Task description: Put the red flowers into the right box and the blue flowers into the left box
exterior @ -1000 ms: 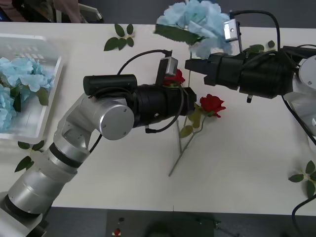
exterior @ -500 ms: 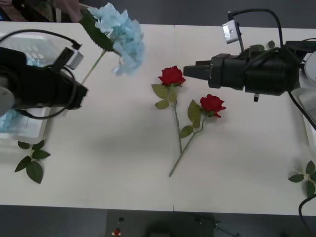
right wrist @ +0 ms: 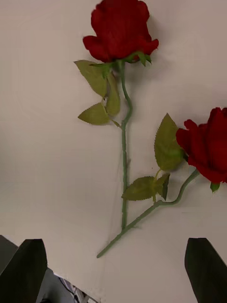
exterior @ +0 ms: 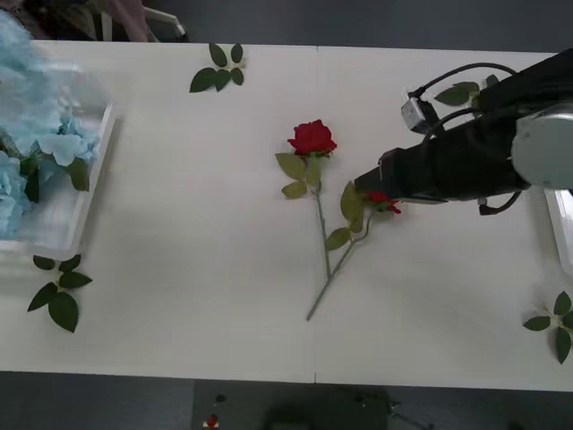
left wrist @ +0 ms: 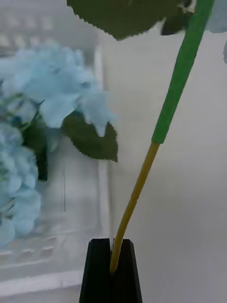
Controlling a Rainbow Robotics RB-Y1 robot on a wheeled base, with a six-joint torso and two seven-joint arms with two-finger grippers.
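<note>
While my arms work apart, here is how things lie.
Red flowers: two roses (exterior: 312,139) on the table (exterior: 197,224), stems crossing near their lower ends.
Right hand (exterior: 369,185): mine, fingers (right wrist: 24,270) spread wide, over the nearer rose (right wrist: 208,142).
Blue flowers (left wrist: 52,90): heaped in the left box (exterior: 85,193).
Left hand (left wrist: 112,272): mine, clamped on a blue flower stem (left wrist: 137,189) beside that box.
Right box (exterior: 562,228): rim at the table's right edge.

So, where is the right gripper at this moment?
In the front view, the right gripper hangs open at the table's right-centre, directly over the bloom of the right-hand red artificial rose, beside the other red rose.
</note>
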